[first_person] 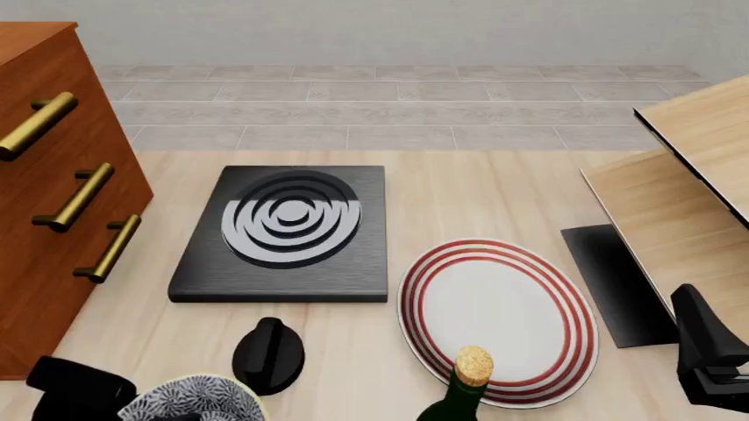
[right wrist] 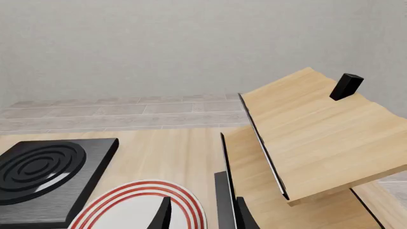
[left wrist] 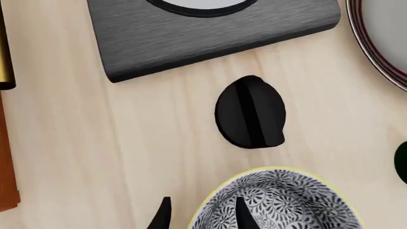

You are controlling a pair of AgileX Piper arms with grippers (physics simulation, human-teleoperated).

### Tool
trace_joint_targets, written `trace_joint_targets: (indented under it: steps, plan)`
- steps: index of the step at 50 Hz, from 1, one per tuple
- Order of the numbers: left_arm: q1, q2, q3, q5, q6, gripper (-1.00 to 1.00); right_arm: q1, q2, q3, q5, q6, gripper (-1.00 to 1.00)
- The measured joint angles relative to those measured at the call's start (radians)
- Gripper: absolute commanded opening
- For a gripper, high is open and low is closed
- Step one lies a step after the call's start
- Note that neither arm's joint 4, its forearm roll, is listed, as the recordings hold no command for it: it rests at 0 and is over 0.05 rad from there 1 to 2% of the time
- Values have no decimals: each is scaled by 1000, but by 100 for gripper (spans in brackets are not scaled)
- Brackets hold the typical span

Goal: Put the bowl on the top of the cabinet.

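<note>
The bowl (left wrist: 279, 202), patterned blue-grey and white with a pale yellow rim, stands on the table at the near left (first_person: 193, 399). My left gripper (left wrist: 203, 214) is open and straddles the rim, with one finger (left wrist: 241, 212) inside the bowl and the other outside it. The reddish-brown cabinet (first_person: 53, 219) with brass bar handles rises at the far left; its edge also shows in the left wrist view (left wrist: 6, 162). My right gripper (right wrist: 202, 214) is open and empty at the near right, low beside the shelf unit.
A black rounded object (first_person: 269, 353) lies just beyond the bowl. Behind it sits a dark hotplate (first_person: 287, 232). A white plate with red rings (first_person: 497, 316) and a corked bottle (first_person: 466, 381) are at centre. A pale wooden shelf unit (first_person: 690, 184) fills the right.
</note>
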Motion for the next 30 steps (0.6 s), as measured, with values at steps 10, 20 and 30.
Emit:
trace_joint_targets:
  steps: [10,20,30]
  plan:
    - [-31,2,1,-10,-41,-100,-2,0,0,0,-2,100]
    - [-34,-3,4,-14,-50,-100,-2,0,0,1,-4,100]
    - [-20,-70,-34,65,-29,-100,-3,0,0,1,-4,100]
